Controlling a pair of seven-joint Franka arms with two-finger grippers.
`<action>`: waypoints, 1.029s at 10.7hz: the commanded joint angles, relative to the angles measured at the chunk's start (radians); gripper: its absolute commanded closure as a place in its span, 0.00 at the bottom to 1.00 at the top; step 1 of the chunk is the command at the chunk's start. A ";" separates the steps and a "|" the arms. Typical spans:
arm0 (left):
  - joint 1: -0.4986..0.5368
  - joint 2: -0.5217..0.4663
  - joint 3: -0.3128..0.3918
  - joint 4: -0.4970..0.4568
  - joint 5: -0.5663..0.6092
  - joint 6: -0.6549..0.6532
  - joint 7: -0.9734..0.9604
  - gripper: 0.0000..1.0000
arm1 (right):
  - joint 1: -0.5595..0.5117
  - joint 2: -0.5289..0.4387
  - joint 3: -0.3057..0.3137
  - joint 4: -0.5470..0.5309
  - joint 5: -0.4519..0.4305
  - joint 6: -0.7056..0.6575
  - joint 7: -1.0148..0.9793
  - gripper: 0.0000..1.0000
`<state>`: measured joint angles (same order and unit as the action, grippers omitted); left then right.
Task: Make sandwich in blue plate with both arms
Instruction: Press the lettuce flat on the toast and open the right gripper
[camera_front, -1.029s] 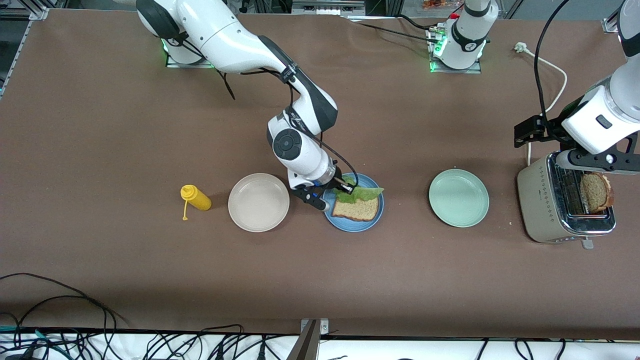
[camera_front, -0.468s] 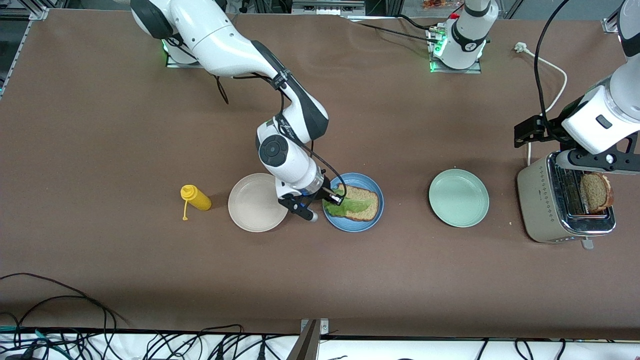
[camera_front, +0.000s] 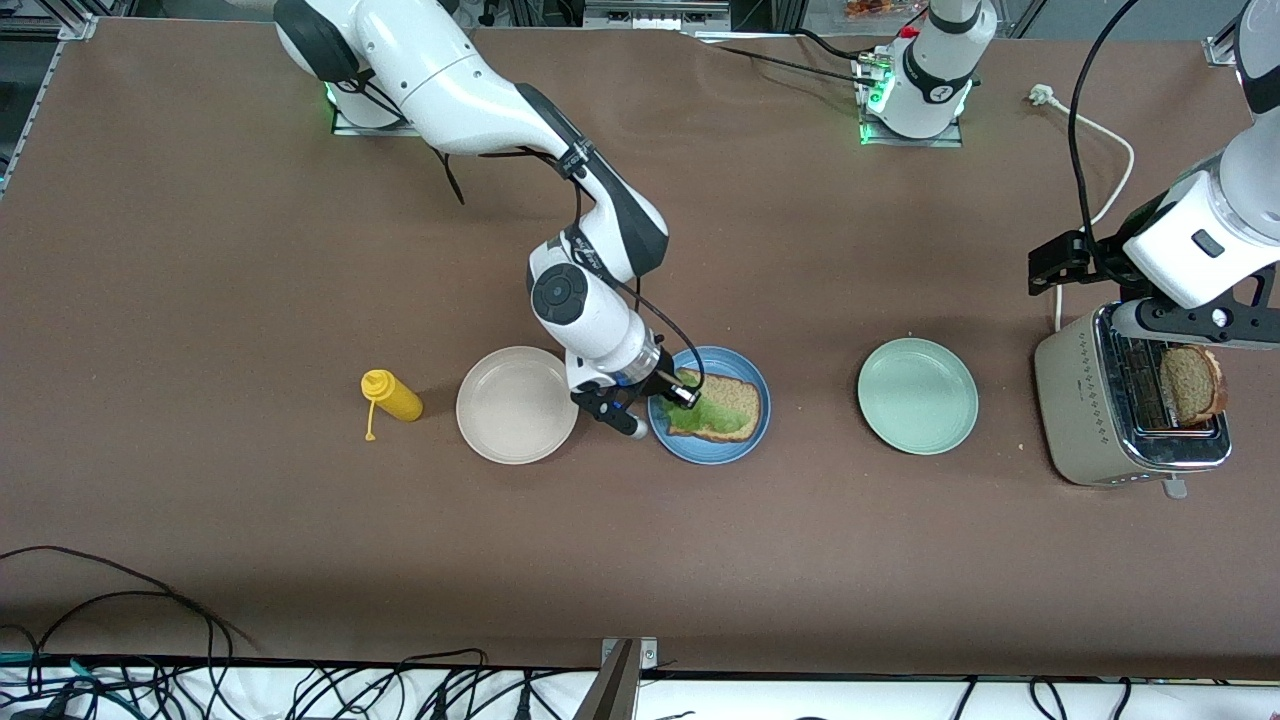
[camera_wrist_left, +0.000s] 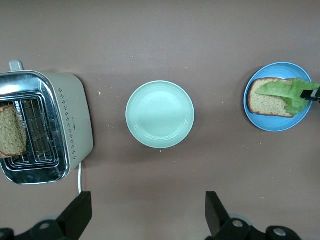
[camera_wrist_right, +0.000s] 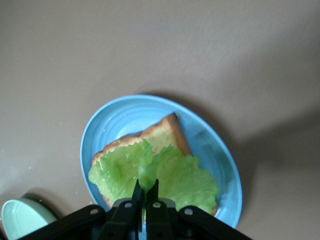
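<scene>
Right gripper (camera_front: 682, 393): jaws pinched tight on the edge of the lettuce leaf (camera_wrist_right: 155, 175), low over the blue plate (camera_front: 752, 430).
Lettuce leaf: draped over the bread slice (camera_front: 738, 398) lying on the blue plate.
Left gripper (camera_wrist_left: 145, 215): jaws spread wide, holding nothing, over the toaster (camera_front: 1085, 420).
Second bread slice (camera_front: 1190, 383): standing in the toaster slot.

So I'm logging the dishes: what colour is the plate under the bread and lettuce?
Medium blue plate, clearest in the right wrist view.
</scene>
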<state>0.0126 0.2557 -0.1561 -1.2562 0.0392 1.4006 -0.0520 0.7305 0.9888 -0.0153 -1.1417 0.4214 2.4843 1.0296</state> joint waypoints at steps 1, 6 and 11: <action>0.000 -0.006 -0.003 0.011 0.014 -0.017 -0.002 0.00 | 0.016 0.008 0.012 0.040 0.024 0.011 0.041 1.00; 0.001 -0.006 -0.003 0.011 0.014 -0.017 -0.002 0.00 | 0.017 0.010 0.014 0.039 0.022 0.007 0.058 1.00; 0.001 -0.006 -0.002 0.011 0.014 -0.017 0.003 0.00 | 0.016 0.045 0.014 0.033 0.020 0.051 0.012 0.72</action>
<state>0.0126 0.2557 -0.1561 -1.2562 0.0392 1.4006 -0.0520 0.7455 1.0152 -0.0042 -1.1177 0.4243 2.4955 1.0793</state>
